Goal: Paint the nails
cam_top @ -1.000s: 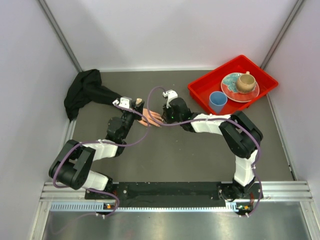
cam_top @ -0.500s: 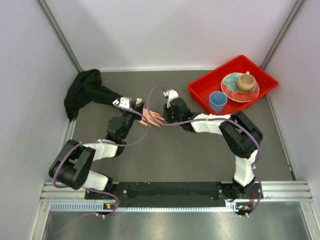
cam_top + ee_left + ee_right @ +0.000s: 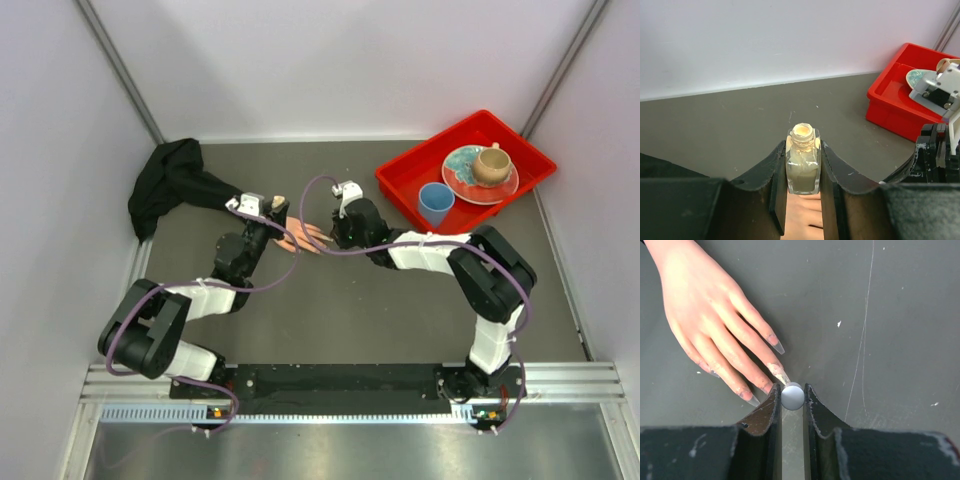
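The mannequin hand [image 3: 700,305] lies palm down on the table [image 3: 890,340], left of centre. Its nails [image 3: 781,374] point toward the right gripper [image 3: 791,390]. That gripper is clamped on a round white cap [image 3: 792,397], and one nail tip lies just beside the cap. The left gripper [image 3: 803,172], positioned over the back of the mannequin hand, pinches an uncapped bottle [image 3: 803,137]. A red tray [image 3: 400,180] sits at the far right.
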Robot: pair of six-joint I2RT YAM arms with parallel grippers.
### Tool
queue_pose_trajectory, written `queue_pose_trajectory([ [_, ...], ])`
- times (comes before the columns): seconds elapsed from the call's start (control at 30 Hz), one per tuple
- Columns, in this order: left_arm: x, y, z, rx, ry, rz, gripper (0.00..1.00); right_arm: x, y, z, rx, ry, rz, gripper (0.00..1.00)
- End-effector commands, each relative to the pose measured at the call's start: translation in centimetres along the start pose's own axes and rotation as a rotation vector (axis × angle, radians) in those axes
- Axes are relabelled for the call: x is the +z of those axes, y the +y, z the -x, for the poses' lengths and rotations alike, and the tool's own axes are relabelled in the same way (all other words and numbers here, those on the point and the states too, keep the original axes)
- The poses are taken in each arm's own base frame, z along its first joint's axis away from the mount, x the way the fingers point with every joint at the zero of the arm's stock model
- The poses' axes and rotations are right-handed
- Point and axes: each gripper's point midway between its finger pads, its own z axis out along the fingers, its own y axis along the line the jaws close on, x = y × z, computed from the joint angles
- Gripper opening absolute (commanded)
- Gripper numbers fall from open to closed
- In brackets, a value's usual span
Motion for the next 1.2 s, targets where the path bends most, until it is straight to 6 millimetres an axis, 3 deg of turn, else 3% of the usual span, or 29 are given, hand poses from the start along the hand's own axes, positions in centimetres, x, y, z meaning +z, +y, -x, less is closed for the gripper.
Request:
queue_pose_trajectory([
  [0.0, 0.9, -0.3, 1.9, -0.001, -0.062, -0.015, 0.0, -1.3, 0.9, 3.8, 0.002, -0.11, 0.021, 0.0],
  [0.17, 0.9, -0.2, 2.0, 0.0, -0.064, -0.013, 0.0, -0.4, 1.8, 4.9, 0.001, -0.118, 0.05, 0.0],
  [0.33, 0.9, -0.2, 2.1, 0.001, -0.064, -0.013, 0.0, 0.9, 2.4, 4.8, 0.001, -0.097, 0.073, 0.0],
  [1.17, 0.9, -0.2, 1.9, 0.004, -0.058, -0.016, 0.0, 1.5, 2.1, 3.8, 0.014, -0.069, 0.069, 0.0],
])
